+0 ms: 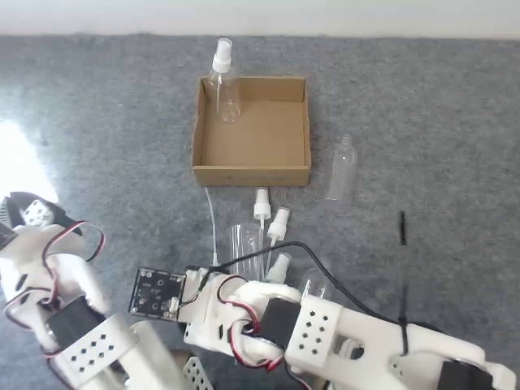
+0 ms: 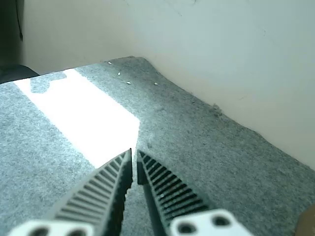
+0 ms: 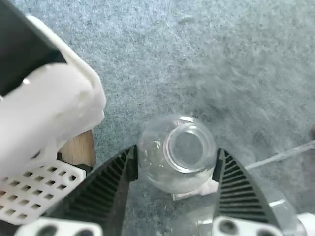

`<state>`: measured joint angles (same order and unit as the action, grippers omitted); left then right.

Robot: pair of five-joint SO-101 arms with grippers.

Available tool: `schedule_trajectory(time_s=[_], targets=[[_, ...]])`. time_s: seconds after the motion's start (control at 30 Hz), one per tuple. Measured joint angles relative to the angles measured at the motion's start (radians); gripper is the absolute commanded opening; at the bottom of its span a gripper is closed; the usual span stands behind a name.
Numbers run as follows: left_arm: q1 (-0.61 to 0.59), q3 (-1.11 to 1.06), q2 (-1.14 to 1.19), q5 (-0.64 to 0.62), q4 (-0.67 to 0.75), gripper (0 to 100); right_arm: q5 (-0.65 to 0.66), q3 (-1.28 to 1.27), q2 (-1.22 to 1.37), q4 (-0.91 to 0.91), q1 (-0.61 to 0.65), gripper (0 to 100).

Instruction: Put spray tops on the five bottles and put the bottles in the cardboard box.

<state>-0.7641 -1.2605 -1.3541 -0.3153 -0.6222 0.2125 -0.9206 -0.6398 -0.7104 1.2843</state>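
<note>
Looking down, you have the grey table (image 1: 422, 97) with the box (image 1: 252, 175) open near its far middle. Your right arm (image 1: 325, 333) lies across the near edge, and your left arm (image 1: 73, 325) sits at the near left corner. A capped bottle (image 1: 225, 89) is in the box's far left corner, its sprayer above the wall. A bare bottle (image 1: 343, 166) sits just right of the box, apart from it. Your right gripper (image 3: 175, 151) is closing on an upright open-necked bottle (image 3: 184, 147), a finger at each side. Your left gripper (image 2: 134, 155) is narrow, fingers almost touching with nothing between them, over bare table. Three spray tops (image 1: 262, 203) lie in front of the box, between it and the right arm.
</note>
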Motion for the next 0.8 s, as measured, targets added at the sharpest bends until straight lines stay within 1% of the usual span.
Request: schedule_trajectory(time_s=[0.17,0.3,0.57,0.8], targets=[[0.000,0.000,0.000,0.000,0.000,2,0.000,0.055,-0.120,-0.161,-0.049,16.9],[0.000,0.000,0.000,0.000,0.000,2,0.000,0.055,-0.161,-0.215,-0.072,13.6],[0.000,0.000,0.000,0.000,0.000,2,0.034,0.071,-0.166,-0.279,-0.163,13.7],[0.000,0.000,0.000,0.000,0.000,2,0.038,0.123,-0.166,-0.371,-0.180,13.8]])
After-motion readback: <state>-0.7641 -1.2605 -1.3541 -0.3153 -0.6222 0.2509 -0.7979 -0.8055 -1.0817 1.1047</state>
